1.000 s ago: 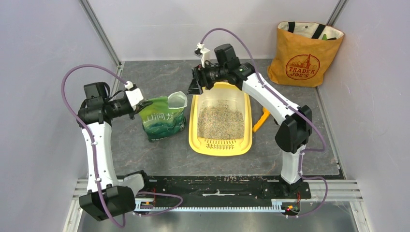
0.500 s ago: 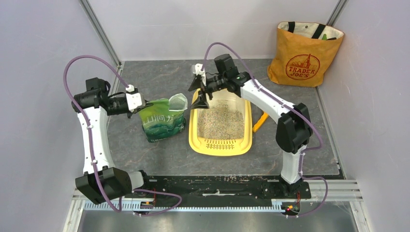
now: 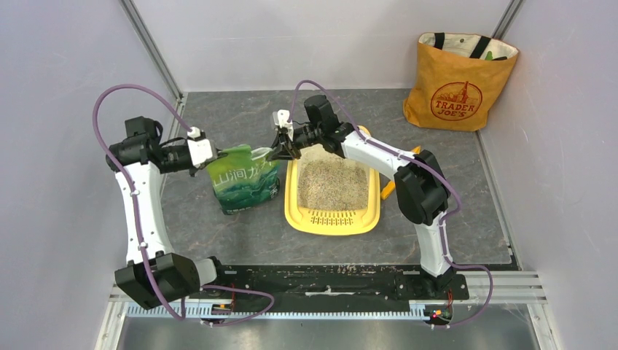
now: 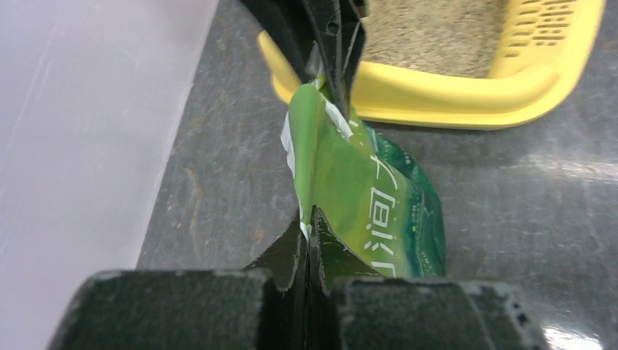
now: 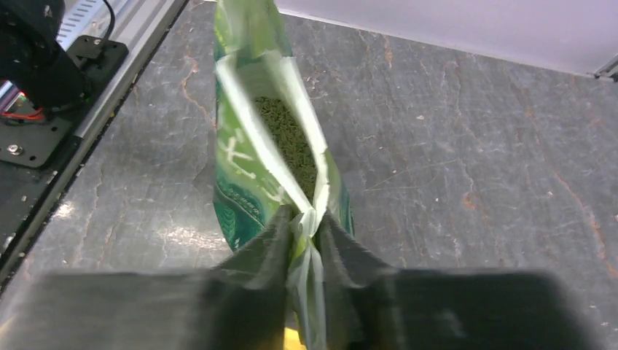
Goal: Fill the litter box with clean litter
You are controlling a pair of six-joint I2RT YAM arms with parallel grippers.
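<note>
A crinkly green bag (image 3: pixel 244 182) stands upright on the dark mat, left of the yellow litter box (image 3: pixel 295 200). My left gripper (image 3: pixel 211 154) is shut on the bag's left top corner (image 4: pixel 310 219). At the bag's right top corner, my right gripper (image 3: pixel 278 154) is shut on the bunched plastic (image 5: pixel 306 230). Between the two grips the bag's mouth gapes, with dark granules (image 5: pixel 288 135) inside. Grey-beige litter (image 3: pixel 331 182) covers the floor of the litter box (image 4: pixel 444 84), whose slotted grate is at the near end.
An orange tote bag (image 3: pixel 455 84) stands in the far right corner. An orange-yellow scoop (image 3: pixel 393 181) lies just right of the litter box, partly under my right arm. Metal rails run along the near edge, and grey walls close in on three sides.
My right gripper swung left from the litter box's far end to the bag and shut on its right top corner. The left gripper kept its grip; the bag's mouth narrowed.
</note>
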